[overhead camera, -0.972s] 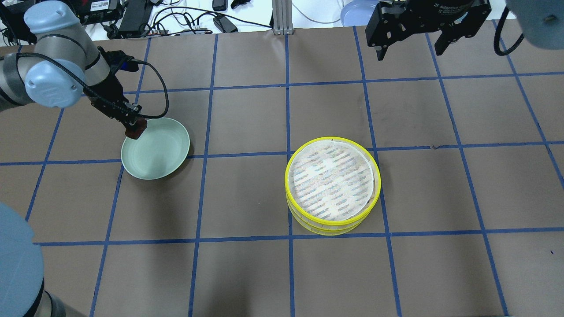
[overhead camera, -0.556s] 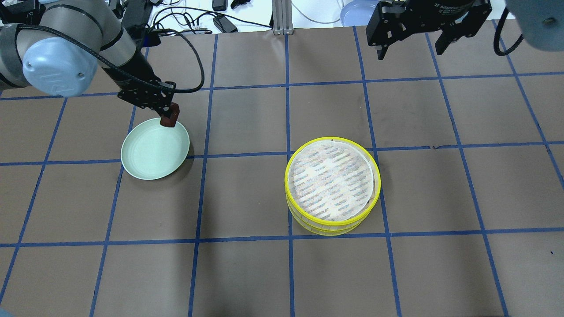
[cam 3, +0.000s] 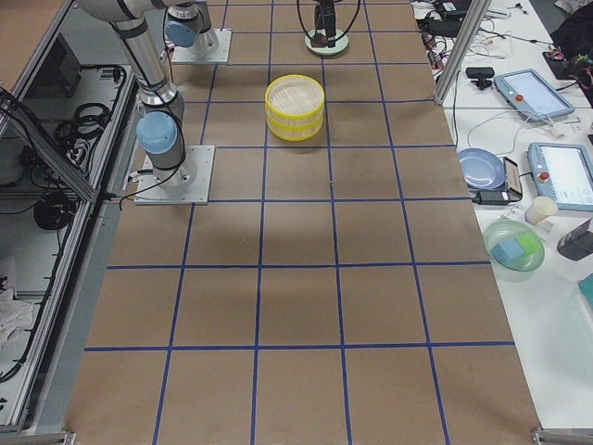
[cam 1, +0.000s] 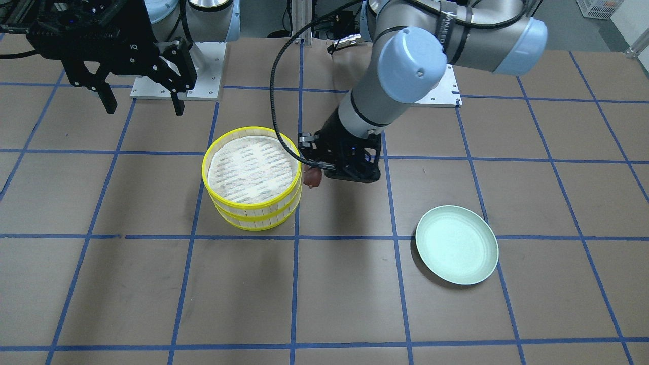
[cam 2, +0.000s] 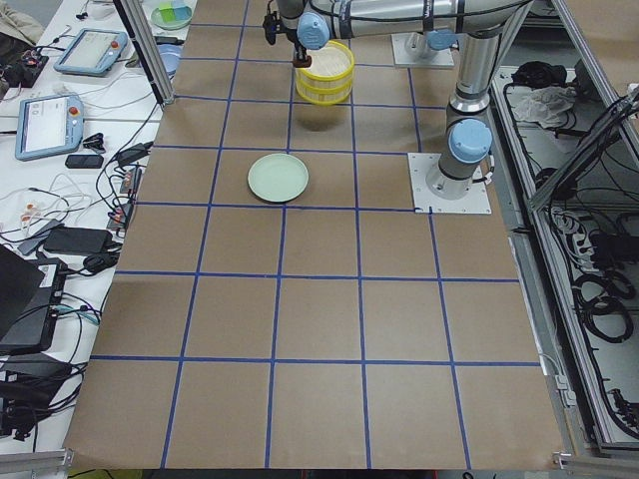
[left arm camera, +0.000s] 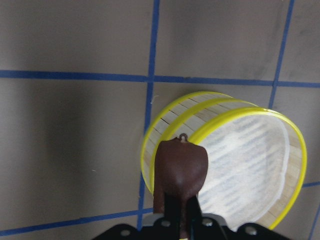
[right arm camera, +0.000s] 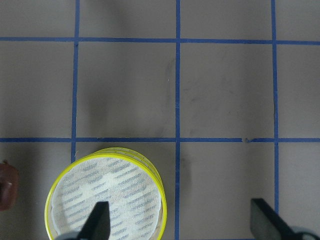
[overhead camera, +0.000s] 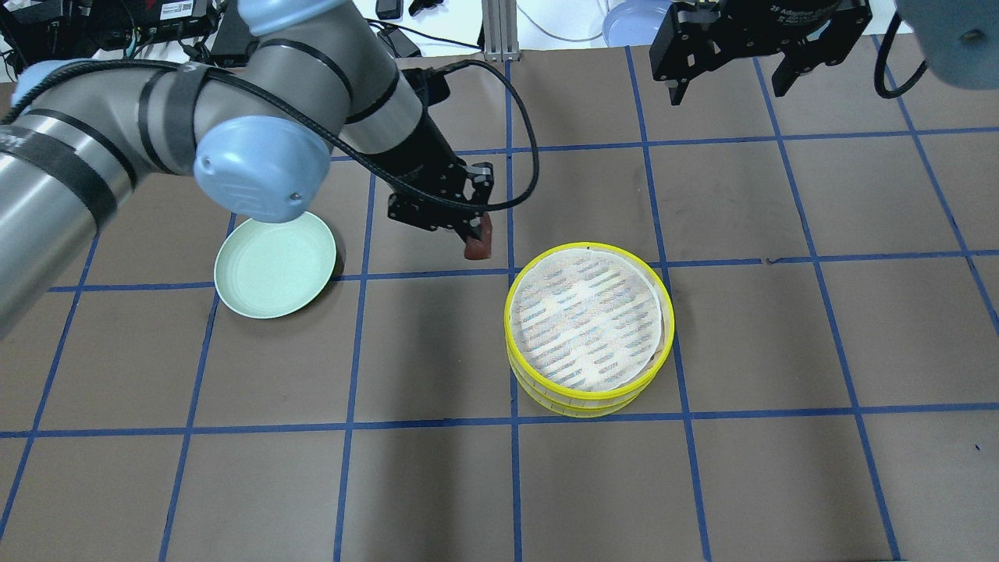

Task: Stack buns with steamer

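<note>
Left hand (overhead camera: 474, 232) is pinched shut on the dark reddish-brown bun (overhead camera: 478, 247), which hangs from the fingertips above the desk (overhead camera: 437, 484), off the surface. The bun sits between the pale green plate (overhead camera: 275, 267) and the steamer (overhead camera: 585, 324), just beside the steamer's yellow rim on the plate side. In the left wrist view it overlaps the near rim, and contact cannot be confirmed. The steamer consists of two trays, one seated squarely on the other, with the upper tray's white perforated floor exposed. The plate lies flat on the desk, well apart from the steamer. Right hand (overhead camera: 726, 92) hangs raised over the middle of the desk, fingers spread wide, gripping nothing.
</note>
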Tool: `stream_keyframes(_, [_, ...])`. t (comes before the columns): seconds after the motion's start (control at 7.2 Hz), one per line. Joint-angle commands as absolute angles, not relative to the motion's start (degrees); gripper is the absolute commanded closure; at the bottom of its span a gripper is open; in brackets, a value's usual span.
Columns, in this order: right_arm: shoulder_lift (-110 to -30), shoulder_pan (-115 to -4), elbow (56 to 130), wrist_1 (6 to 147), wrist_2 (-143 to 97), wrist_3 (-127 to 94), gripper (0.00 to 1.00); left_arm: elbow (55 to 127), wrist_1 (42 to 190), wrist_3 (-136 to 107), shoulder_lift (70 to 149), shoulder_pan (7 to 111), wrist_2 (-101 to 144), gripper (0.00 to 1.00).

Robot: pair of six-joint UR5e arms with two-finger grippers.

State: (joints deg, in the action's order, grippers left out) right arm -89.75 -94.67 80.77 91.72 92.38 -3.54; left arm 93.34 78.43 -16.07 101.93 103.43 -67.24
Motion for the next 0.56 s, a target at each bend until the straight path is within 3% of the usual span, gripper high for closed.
stream_keyframes(0.0, [-89.82,-94.66,80.77,91.84,92.37,-3.60,0.00,97.27,76.29,-18.54,103.00,106.87,-58.91,1.00])
stream_keyframes(0.28, [-89.74,-94.66,80.77,92.29,92.37,-3.60,0.00,99.22,76.46,-18.28,103.97,107.49,-59.50,1.00])
stream_keyframes(0.42, [-89.74,-94.66,80.86,92.29,92.37,-3.60,0.00,99.58,76.38,-18.28,104.76,107.49,-59.59,0.85])
